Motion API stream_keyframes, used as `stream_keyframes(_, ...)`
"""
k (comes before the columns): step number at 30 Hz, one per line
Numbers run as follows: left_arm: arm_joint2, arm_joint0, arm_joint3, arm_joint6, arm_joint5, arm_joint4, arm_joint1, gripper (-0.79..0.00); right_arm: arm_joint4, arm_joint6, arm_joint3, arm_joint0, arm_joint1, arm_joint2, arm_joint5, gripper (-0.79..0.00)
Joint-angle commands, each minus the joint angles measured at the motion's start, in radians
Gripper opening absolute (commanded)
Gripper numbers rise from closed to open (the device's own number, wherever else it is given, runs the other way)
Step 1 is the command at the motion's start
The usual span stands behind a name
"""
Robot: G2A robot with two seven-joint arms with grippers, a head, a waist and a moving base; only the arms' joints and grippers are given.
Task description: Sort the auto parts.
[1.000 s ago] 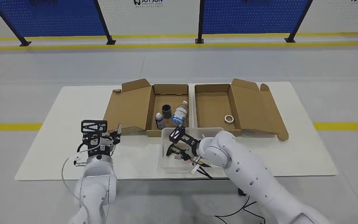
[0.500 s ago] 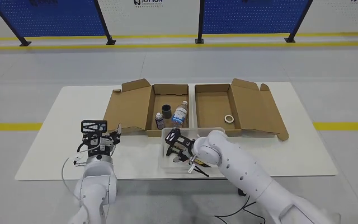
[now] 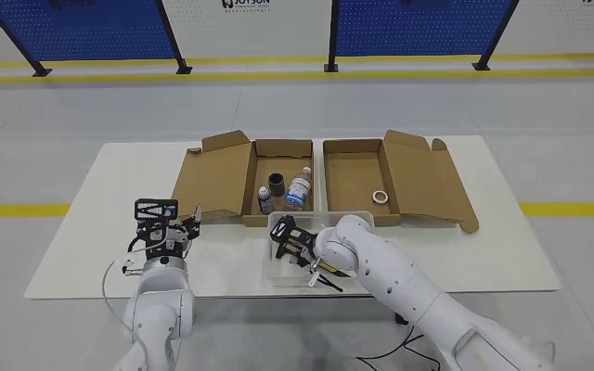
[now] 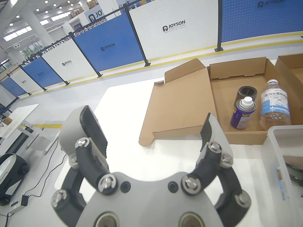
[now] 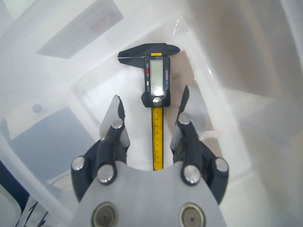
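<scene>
Table (image 3: 93, 213), right jaws further left, astride caliper (image 5: 157, 83)

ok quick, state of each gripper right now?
Left gripper: open, empty, above the table.
Right gripper: open, down in the clear bin, straddling the caliper, not gripping it.
</scene>
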Motion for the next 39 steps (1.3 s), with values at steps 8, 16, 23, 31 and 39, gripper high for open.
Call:
stream_keyframes(8, 0.0, 0.0, 0.0, 0.0, 0.0, 0.0, 0.0, 0.0, -0.009, 0.004, 0.04, 0.016, -0.016, -0.005, -0.017, -0.4)
stream_keyframes(16, 0.0, 0.0, 0.0, 0.0, 0.0, 0.0, 0.0, 0.0, -0.03, 0.004, 0.071, 0.024, -0.033, -0.021, -0.027, -0.406)
stream_keyframes(23, 0.0, 0.0, 0.0, 0.0, 0.0, 0.0, 0.0, 0.0, -0.042, 0.011, 0.105, 0.033, -0.046, -0.035, -0.057, -0.409)
stream_keyframes(31, 0.0, 0.0, 0.0, 0.0, 0.0, 0.0, 0.0, 0.0, -0.048, 0.024, 0.123, 0.048, -0.058, -0.033, -0.077, -0.705)
stream_keyframes(39, 0.0, 0.0, 0.0, 0.0, 0.0, 0.0, 0.0, 0.0, -0.053, 0.056, 0.106, 0.037, -0.046, -0.003, -0.091, -0.785)
